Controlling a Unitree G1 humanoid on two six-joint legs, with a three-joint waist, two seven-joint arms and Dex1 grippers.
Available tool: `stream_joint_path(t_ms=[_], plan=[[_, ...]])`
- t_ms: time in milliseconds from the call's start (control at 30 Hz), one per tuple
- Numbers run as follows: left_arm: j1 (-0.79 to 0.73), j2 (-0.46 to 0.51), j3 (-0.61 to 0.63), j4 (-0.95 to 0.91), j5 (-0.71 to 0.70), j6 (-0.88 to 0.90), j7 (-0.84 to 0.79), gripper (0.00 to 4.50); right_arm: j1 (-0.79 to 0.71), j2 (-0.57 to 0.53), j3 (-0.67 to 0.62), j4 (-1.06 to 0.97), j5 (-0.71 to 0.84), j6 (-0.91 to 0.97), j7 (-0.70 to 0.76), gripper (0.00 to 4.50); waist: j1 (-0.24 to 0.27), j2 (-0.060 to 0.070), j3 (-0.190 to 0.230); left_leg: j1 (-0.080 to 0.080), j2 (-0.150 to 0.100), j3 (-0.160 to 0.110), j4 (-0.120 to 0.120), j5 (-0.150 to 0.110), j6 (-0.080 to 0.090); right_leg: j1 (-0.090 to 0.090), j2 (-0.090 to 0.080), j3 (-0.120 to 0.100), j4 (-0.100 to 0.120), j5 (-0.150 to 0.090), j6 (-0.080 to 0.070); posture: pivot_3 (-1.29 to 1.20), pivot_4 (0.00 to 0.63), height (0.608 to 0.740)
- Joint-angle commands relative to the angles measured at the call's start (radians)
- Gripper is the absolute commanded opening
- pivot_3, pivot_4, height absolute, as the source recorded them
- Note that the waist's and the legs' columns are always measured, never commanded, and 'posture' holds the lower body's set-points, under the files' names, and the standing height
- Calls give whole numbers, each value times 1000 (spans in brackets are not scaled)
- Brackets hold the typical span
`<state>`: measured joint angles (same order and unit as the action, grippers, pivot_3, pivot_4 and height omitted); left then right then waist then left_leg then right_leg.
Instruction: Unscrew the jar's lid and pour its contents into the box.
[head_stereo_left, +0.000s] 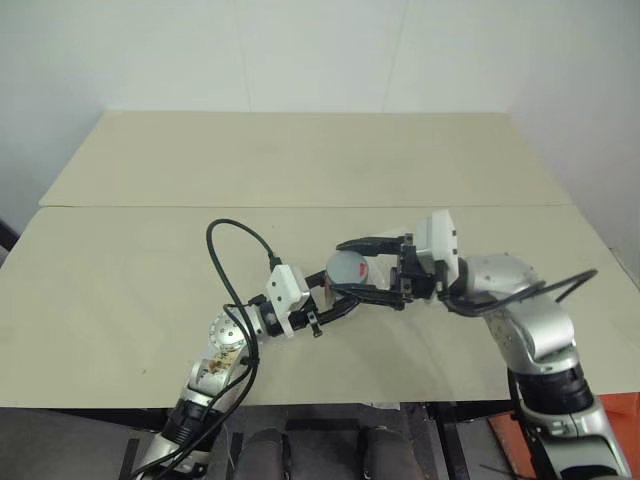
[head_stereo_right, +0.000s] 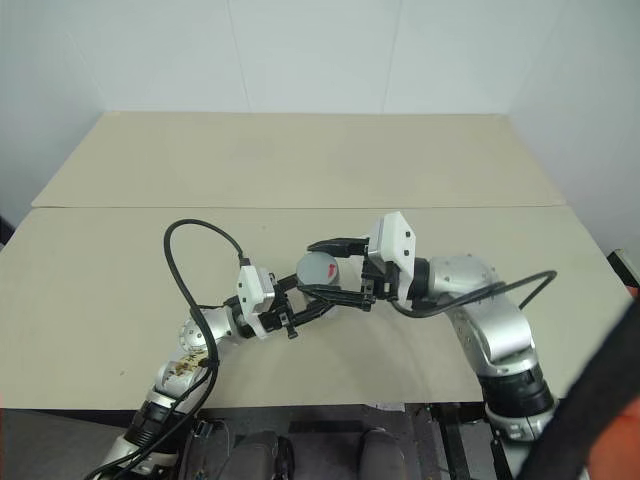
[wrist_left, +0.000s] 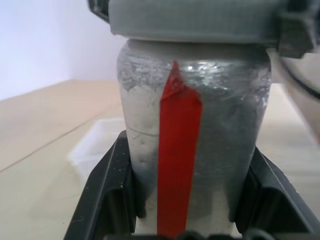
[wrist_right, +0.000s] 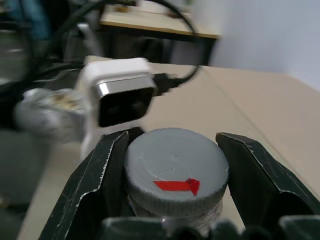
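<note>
Gripped low between the fingers of the left claw (wrist_left: 187, 220): jar (wrist_left: 195, 140), red stripe up its side, held clear above the tabletop (head_stereo_left: 150, 290). Clamped onto the lid (wrist_right: 176, 167) from opposite the left claw: right claw (wrist_right: 175, 180), fingers pressed to the rim. Beyond the jar, blurred: clear box (wrist_left: 97, 142) on the tabletop. Risk: jar spinning with the lid if the lower hold slips; spilling once loosened if tilted.
</note>
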<state>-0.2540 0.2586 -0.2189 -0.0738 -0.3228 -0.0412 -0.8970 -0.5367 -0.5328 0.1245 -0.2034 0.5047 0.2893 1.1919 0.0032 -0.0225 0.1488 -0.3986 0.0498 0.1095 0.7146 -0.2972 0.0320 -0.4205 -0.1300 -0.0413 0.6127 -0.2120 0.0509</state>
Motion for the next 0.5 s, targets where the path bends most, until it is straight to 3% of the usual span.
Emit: stream_joint_path(t_ms=[33,267,500], plan=[[-10,4,15,-49,-59,13,-32,1997,-63,22,55,88,12,-48,143,2781,-1,0,0,0,0,0,0,0,0,0,0,0,0,0,0,0,150,740],[-10,4,21,-51,-67,25,-50,1997,-203,31,73,298,7,-85,360,2781,7,0,0,-1,0,1,0,3,-5,0,0,0,0,0,0,0,150,740],[-17,-16,29,-19,-44,-3,-32,1997,-207,58,56,349,-54,-180,326,2781,6,0,0,-1,0,1,0,4,-6,-1,0,0,0,0,0,0,150,740]])
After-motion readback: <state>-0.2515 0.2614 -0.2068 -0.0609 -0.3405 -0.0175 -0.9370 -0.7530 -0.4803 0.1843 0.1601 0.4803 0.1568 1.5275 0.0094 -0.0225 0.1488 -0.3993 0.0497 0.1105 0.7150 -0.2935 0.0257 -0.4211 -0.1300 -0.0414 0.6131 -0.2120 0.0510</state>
